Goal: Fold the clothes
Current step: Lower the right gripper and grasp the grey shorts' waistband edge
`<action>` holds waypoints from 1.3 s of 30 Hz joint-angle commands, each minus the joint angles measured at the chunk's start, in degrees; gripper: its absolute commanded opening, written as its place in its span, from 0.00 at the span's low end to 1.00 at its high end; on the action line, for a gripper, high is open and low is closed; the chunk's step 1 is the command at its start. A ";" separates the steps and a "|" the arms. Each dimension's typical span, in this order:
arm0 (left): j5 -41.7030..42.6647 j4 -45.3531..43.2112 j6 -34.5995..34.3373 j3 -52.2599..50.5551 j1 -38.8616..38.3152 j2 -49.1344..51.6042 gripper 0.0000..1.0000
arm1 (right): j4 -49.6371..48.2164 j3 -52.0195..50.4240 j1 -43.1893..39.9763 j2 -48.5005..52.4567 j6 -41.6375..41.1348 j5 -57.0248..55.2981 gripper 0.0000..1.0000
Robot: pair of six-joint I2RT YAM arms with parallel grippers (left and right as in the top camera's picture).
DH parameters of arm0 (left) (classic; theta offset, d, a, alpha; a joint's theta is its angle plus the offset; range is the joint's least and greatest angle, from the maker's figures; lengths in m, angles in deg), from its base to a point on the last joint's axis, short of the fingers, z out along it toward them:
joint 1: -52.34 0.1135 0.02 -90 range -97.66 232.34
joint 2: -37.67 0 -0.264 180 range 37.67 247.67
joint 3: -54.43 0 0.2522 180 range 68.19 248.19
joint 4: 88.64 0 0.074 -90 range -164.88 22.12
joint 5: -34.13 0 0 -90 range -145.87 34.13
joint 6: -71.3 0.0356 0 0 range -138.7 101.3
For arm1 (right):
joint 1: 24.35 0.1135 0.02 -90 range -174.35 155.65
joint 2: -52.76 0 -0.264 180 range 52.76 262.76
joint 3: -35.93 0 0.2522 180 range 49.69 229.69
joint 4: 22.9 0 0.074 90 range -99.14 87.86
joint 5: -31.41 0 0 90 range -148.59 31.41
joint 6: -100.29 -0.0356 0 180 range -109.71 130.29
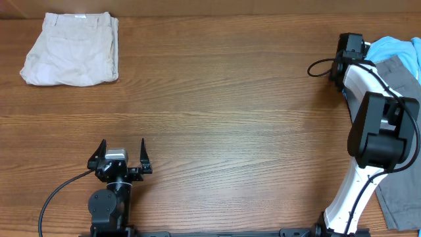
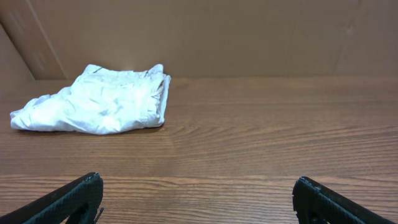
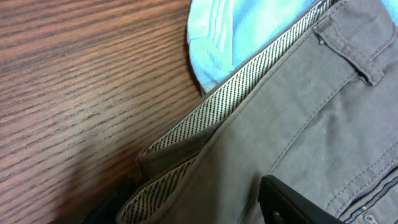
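Observation:
The mid-grey shorts (image 1: 396,76) lie at the table's right edge, and the light-blue T-shirt (image 1: 395,48) lies at their far end. My right gripper (image 1: 356,50) reaches to them. In the right wrist view it (image 3: 186,205) is open around the folded waistband of the grey shorts (image 3: 298,112). One finger rests on the fabric; the other is dark and mostly hidden at the left. The T-shirt (image 3: 242,31) shows above. The white cloth lies folded at the far left and also shows in the left wrist view (image 2: 99,102). My left gripper (image 1: 122,146) (image 2: 198,180) is open and empty near the front.
The wooden table (image 1: 217,99) stretches between the two piles. The right arm's white links (image 1: 375,131) stand over the grey shorts at the right edge. A brown wall (image 2: 249,37) rises behind the table.

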 commanded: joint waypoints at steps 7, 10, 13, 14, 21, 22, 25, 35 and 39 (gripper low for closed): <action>-0.52 -0.15 1.09 -0.24 -0.37 -0.55 1.00 | -0.81 1.18 0.26 4.26 2.58 -1.55 0.73; -0.52 -0.13 1.09 -0.24 -0.37 -0.55 1.00 | -1.70 1.18 0.26 4.26 2.62 -5.73 0.70; -0.52 -0.13 1.09 -0.24 -0.37 -0.55 1.00 | -1.36 1.18 0.17 4.26 3.50 -5.97 0.58; -0.52 -0.15 1.09 -0.24 -0.37 -0.55 1.00 | -1.27 1.18 0.04 4.28 3.76 -5.95 0.54; -0.52 -0.15 1.09 -0.24 -0.37 -0.55 1.00 | -0.76 1.20 -0.17 4.26 3.85 -5.99 0.28; -0.52 -0.15 1.09 -0.24 -0.37 -0.55 1.00 | -0.76 1.27 -0.04 4.22 3.69 -5.99 0.27; -0.52 -0.15 1.09 -0.24 -0.37 -0.55 1.00 | -0.26 2.05 0.50 3.96 0.20 -7.98 0.27; -0.52 -0.13 1.09 -0.24 -0.37 -0.55 1.00 | 0.59 2.60 1.14 -2.14 -1.99 -8.98 0.17; -0.52 -0.13 1.09 -0.24 -0.37 -0.55 1.00 | 1.27 2.60 1.14 -3.69 -1.97 -10.25 0.16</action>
